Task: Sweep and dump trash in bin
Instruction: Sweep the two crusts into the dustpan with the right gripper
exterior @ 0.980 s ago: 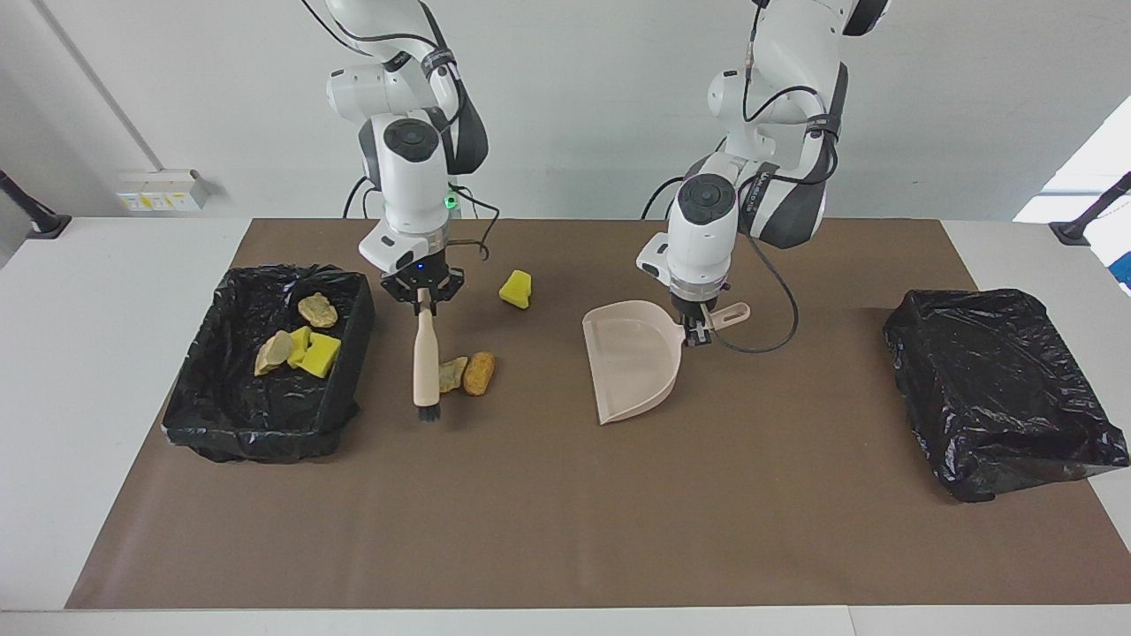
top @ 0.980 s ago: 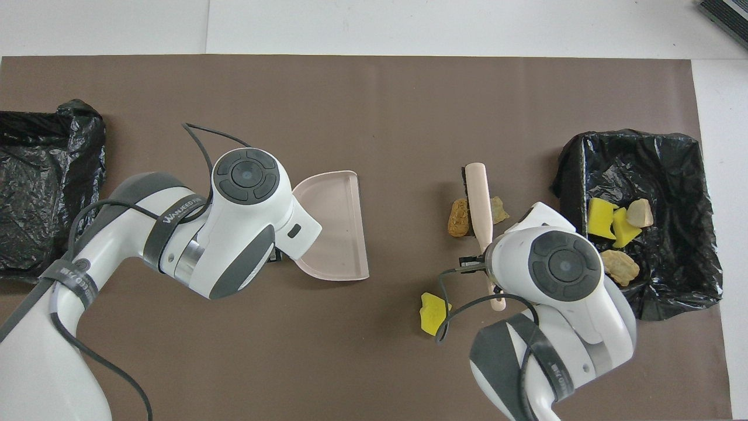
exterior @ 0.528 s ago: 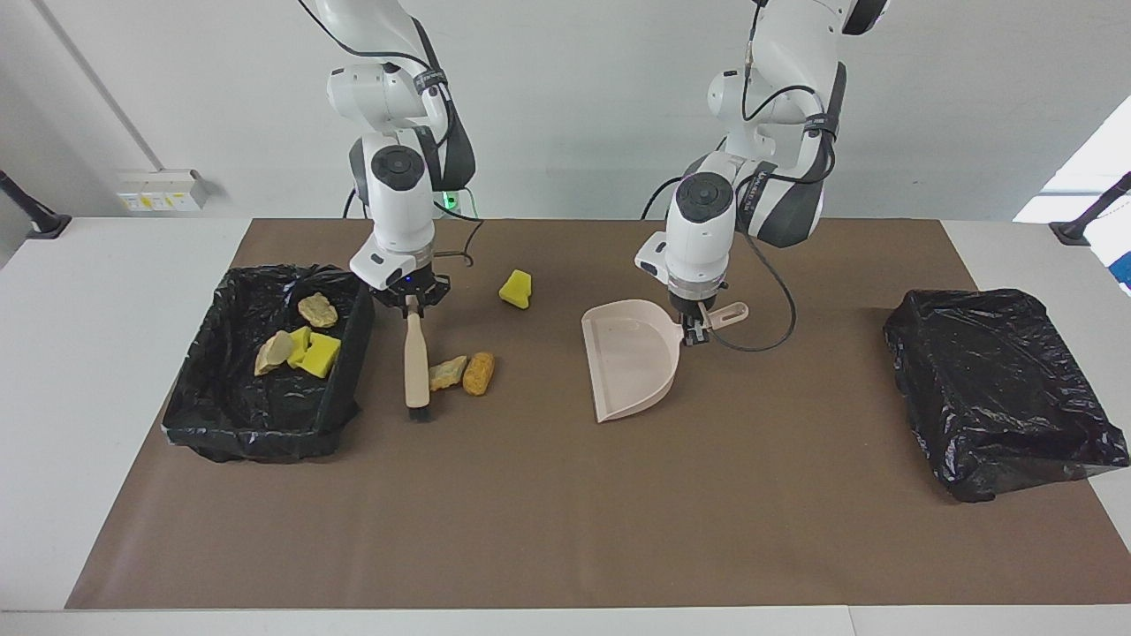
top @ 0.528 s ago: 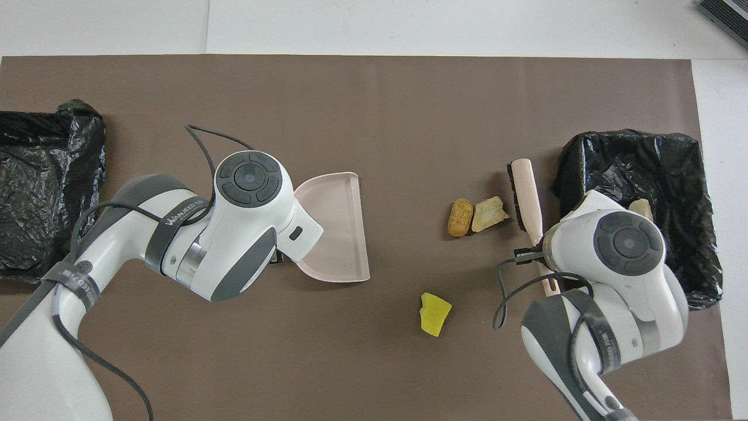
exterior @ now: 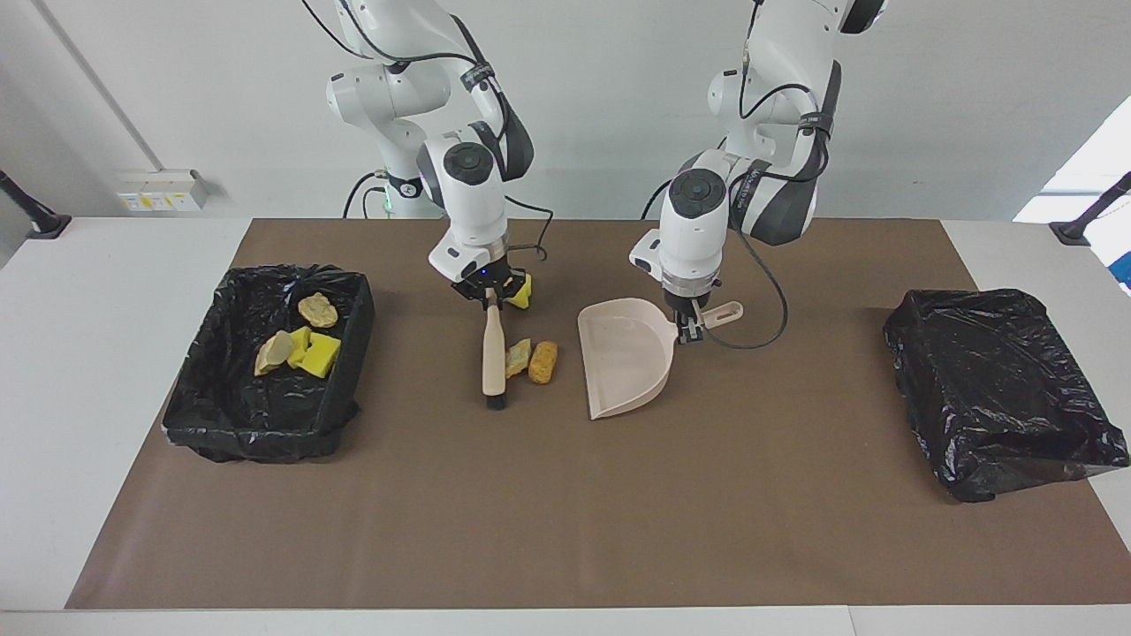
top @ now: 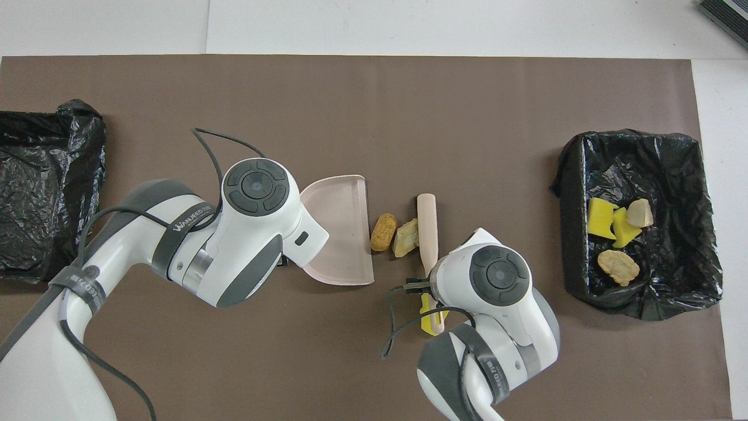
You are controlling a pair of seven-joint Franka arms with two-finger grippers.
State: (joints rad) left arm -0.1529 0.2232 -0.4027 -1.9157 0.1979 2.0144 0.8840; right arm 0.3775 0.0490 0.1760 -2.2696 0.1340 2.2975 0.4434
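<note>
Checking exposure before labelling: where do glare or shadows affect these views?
Facing view: the window at the frame edge is blown out, and the black-lined bin shows glossy highlights. Overhead view: lighting is even, with soft shadows beside the dustpan.

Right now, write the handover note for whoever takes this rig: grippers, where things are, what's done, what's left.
Right gripper: shut on the brush, bristles down on the mat beside two brown scraps.
Left gripper: shut on the dustpan handle, pan flat on the mat, its open edge facing the scraps.
Scraps: the two brown ones lie between brush and dustpan, close to its edge. One yellow sponge piece sits nearer the robots, under the right gripper.
Done: four scraps already in the open bin at the right arm's end.
Left: push the two scraps in, fetch the yellow piece, dump in the bin.
</note>
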